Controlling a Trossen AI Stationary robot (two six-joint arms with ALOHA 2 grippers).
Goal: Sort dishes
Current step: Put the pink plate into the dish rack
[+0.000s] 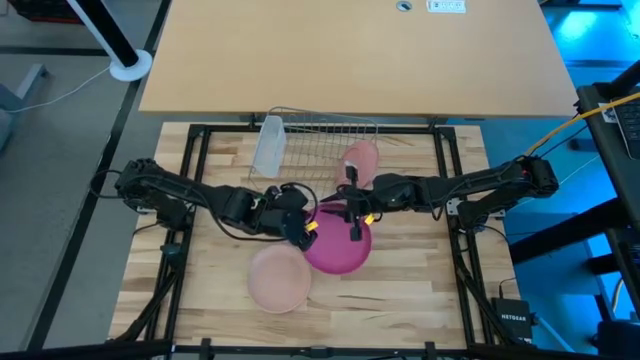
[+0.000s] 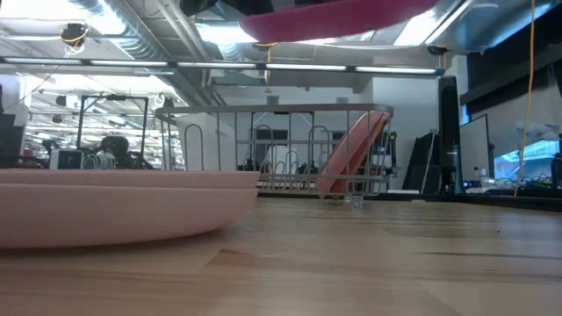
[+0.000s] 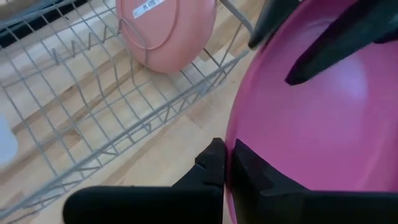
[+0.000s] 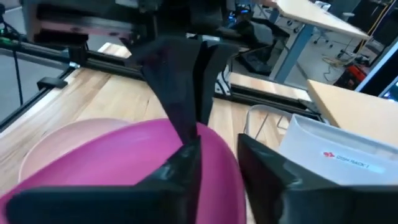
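Left end effector (image 3: 227,163) pinches magenta plate (image 1: 338,243) rim; right end effector (image 4: 214,155) partly hidden

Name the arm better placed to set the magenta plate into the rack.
Left, probably. The left hand is clamped on the rim of the magenta plate, with the wire rack just ahead. The right hand is at the plate too, its hold unclear.

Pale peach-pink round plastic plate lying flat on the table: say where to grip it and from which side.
Pinch the peach-pink plate by its upturned rim from the left arm's side: it lies flat, and the magenta plate, held in left gripper, crowds its other side.
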